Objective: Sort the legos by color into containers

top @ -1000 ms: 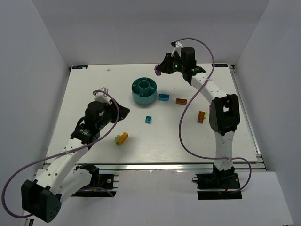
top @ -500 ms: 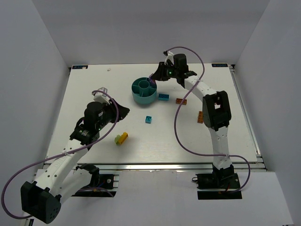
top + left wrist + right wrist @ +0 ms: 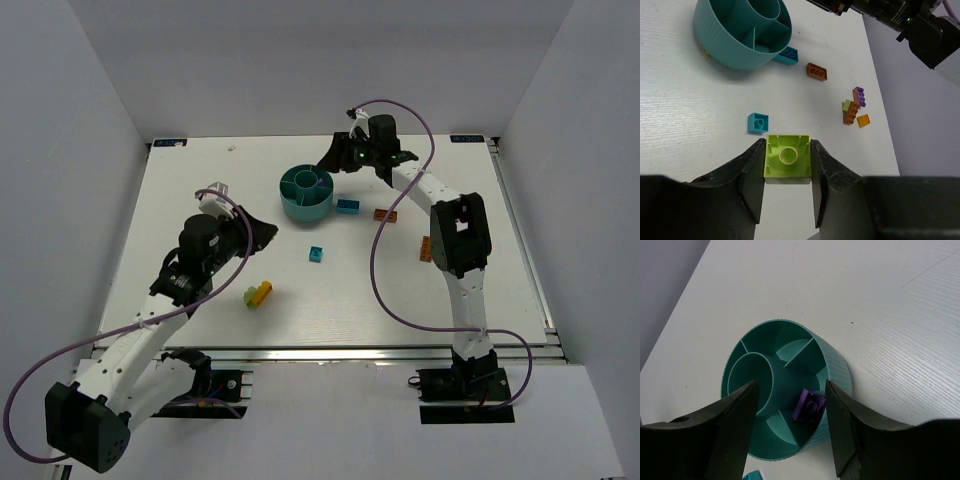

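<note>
The round teal divided bowl [image 3: 306, 193] stands at the table's middle back. My right gripper [image 3: 336, 160] hovers open over its right rim. In the right wrist view the gripper [image 3: 791, 390] is empty, and a purple brick [image 3: 809, 406] lies in a wedge compartment of the bowl [image 3: 837, 365] below it. My left gripper [image 3: 266, 232] is left of centre, shut on a lime green brick [image 3: 787, 159] held above the table. On the table lie a teal brick [image 3: 347, 206] beside the bowl, an orange brick [image 3: 385, 214], a small teal brick [image 3: 316, 254] and a yellow and lime pair [image 3: 258, 293].
A small cluster of orange, purple and lime bricks [image 3: 429, 248] lies by the right arm; it also shows in the left wrist view [image 3: 854, 107]. White walls close in the table at the left, back and right. The arm bases stand at the near edge.
My right gripper moved down over the bowl's rim and opened; the purple brick it carried now lies in a compartment. My left gripper barely moved.
</note>
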`<action>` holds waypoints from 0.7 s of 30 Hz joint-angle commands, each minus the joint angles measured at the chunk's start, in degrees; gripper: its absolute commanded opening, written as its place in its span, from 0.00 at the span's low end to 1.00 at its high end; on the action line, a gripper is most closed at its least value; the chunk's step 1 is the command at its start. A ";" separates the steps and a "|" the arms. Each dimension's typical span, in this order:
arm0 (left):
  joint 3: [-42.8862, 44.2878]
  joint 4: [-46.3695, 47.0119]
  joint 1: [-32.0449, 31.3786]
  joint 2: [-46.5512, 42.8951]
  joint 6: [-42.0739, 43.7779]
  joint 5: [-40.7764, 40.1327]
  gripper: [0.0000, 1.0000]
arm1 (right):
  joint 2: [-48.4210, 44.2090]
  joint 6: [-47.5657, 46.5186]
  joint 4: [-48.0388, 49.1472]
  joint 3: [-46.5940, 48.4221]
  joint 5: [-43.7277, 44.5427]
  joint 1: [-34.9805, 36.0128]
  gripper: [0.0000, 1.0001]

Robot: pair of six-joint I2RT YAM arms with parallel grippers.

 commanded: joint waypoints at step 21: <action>23.26 8.38 2.35 36.32 1.43 -1.84 0.02 | -37.12 -26.04 3.50 -34.95 -29.48 -14.25 0.24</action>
